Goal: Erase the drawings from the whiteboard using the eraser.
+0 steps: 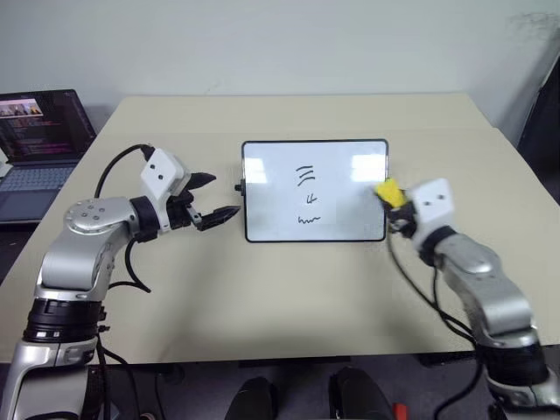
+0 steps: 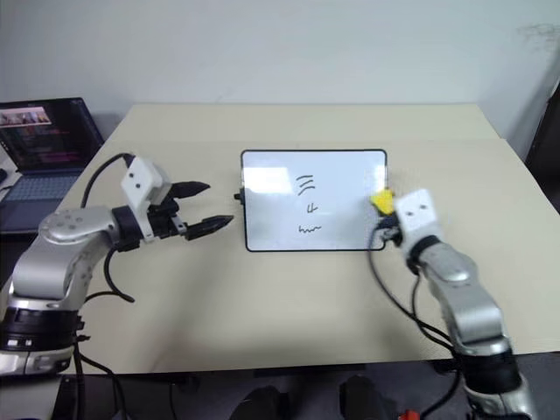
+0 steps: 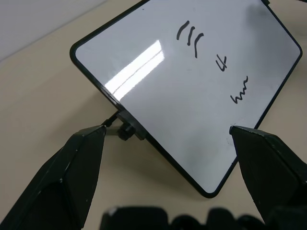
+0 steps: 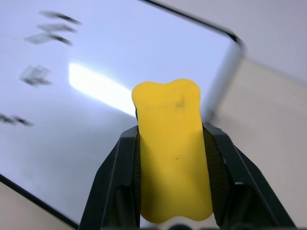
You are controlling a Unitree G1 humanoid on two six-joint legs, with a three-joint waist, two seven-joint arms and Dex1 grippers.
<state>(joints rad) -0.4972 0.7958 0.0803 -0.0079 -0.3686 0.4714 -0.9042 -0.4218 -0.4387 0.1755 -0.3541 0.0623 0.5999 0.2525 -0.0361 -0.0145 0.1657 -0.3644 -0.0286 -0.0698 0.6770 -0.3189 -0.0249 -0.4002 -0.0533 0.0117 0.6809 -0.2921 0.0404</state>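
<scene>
At the right edge of the whiteboard (image 1: 314, 190), propped up on the bench (image 1: 262, 297), the right end effector (image 1: 394, 206) is clamped on the eraser (image 1: 389, 192). The drawings (image 1: 306, 194) lie left of it, untouched; next I'd expect a leftward wipe. The left end effector (image 1: 217, 196) hangs open beside the board's left edge.

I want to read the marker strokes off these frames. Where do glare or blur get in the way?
Left wrist view: the drawings are crisp, with a bright glare streak beside them on the whiteboard. Right wrist view: the strokes are smeared and a glare patch sits behind the eraser. Left eye view: soft reflections left and right of the strokes, which stay legible.
</scene>
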